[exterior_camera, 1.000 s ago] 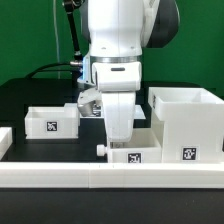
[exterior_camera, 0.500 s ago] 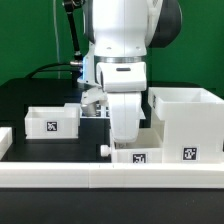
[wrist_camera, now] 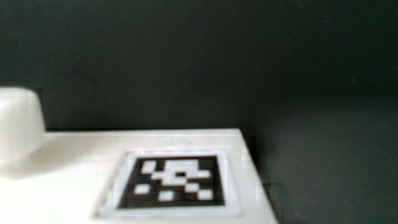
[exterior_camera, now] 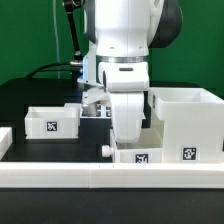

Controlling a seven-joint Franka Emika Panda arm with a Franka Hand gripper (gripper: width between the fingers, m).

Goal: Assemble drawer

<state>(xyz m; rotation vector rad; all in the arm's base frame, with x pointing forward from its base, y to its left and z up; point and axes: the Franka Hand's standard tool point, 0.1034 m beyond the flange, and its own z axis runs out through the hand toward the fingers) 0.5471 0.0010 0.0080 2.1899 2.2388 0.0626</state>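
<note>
A small white open-top tray (exterior_camera: 140, 156) with a square tag stands at the front centre, a small knob (exterior_camera: 104, 150) on its end toward the exterior view's left. My gripper (exterior_camera: 128, 140) is lowered onto this tray; its fingertips are hidden by the tray wall. The wrist view shows the tray's tagged face (wrist_camera: 173, 180) and the knob (wrist_camera: 16, 130) very close, with no fingers in sight. A second tray (exterior_camera: 50, 120) stands at the exterior view's left. The tall boxy housing (exterior_camera: 186, 122) stands at the right, close beside the front tray.
A low white border rail (exterior_camera: 90, 178) runs along the front edge of the black table (exterior_camera: 30, 95). Cables hang behind the arm at the back.
My gripper and the front tray have shifted together a little toward the exterior view's right, nearer the housing. The other tray and the housing have not moved.
</note>
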